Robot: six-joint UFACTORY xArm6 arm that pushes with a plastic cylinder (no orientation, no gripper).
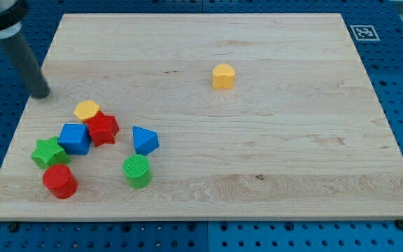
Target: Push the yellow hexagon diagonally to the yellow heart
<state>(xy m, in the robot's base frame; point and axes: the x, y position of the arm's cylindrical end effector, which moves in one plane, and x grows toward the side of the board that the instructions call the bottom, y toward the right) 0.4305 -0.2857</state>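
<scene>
The yellow hexagon (87, 110) lies at the left of the wooden board, touching the red star (103, 129) below and to its right. The yellow heart (223, 76) sits alone near the upper middle of the board, far to the right of the hexagon. My tip (41, 94) rests near the board's left edge, up and to the left of the yellow hexagon, with a clear gap between them.
A cluster sits at the lower left: blue cube (75, 138), green star (49, 152), red cylinder (60, 181), green cylinder (137, 171) and blue triangle-like block (145, 140). A marker tag (364, 32) is at the board's (292, 154) top right corner.
</scene>
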